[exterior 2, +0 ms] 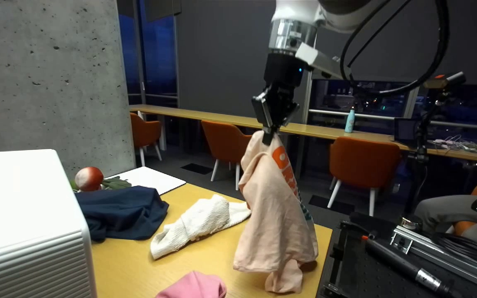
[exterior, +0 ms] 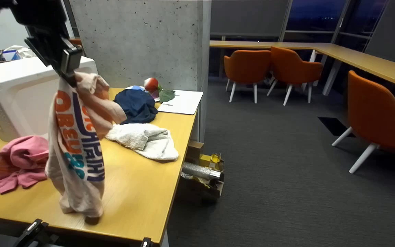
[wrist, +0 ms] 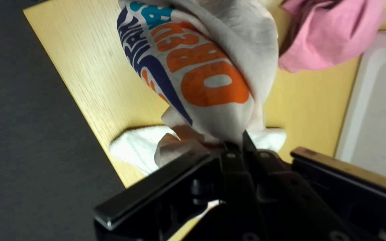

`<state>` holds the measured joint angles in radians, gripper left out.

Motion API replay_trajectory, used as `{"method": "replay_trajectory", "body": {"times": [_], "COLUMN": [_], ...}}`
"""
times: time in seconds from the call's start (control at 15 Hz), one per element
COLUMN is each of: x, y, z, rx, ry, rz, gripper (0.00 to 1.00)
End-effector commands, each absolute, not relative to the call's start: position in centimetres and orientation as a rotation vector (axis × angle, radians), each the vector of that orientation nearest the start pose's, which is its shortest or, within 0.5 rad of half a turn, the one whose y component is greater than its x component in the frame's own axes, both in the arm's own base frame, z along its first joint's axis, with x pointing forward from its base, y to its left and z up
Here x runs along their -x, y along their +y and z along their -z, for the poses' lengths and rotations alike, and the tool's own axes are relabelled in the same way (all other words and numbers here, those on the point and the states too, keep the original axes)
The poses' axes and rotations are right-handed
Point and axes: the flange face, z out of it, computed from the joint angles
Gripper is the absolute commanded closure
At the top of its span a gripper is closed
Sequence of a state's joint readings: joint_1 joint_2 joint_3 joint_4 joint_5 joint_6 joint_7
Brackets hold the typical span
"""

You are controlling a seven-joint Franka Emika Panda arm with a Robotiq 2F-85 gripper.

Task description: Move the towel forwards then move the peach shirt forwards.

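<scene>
- Nearest me, the black gripper hangs over the yellow wooden table, its two fingers pinched tight on the top of the peach shirt.
- The peach shirt dangles below them in a long drape, with orange, teal and purple lettering on one face; from here I can't tell whether its lowest hem touches the wood.
- Next to it, a pink cloth sits crumpled on the table, just beside a big white case.
- A bit farther along, the white towel lies bunched on the tabletop near a side edge. The shirt covers part of it from my view, and I can't say whether the two touch.
- Past the towel there's a navy cloth in a soft heap.
- Behind that, a white board lies flat by the concrete pillar, with a red-and-white round thing and some green leaves just beside it.
- Beyond the table, over the dark carpet, orange chairs on white legs stand along a long counter; in an exterior view a pale blue bottle stands upright on it.
- At the very back, the windows show dark blue.
</scene>
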<state>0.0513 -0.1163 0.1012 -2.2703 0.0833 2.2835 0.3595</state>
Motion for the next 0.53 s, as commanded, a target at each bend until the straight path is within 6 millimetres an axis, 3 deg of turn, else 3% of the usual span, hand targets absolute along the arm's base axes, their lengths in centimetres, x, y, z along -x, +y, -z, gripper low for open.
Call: {"method": "replay_trajectory", "body": {"times": [0.0, 0.2, 0.47], "x": [-51.8, -53.1, -54.3], "y": [4.6, 3.9, 6.8], "z": [-35.8, -30.7, -24.6], "rx": [3.022, 3.011, 2.962], "ry": [0.451, 0.431, 0.307], "rz": [0.036, -0.093, -0.264], "gripper": [0.99, 0.99, 0.99]}}
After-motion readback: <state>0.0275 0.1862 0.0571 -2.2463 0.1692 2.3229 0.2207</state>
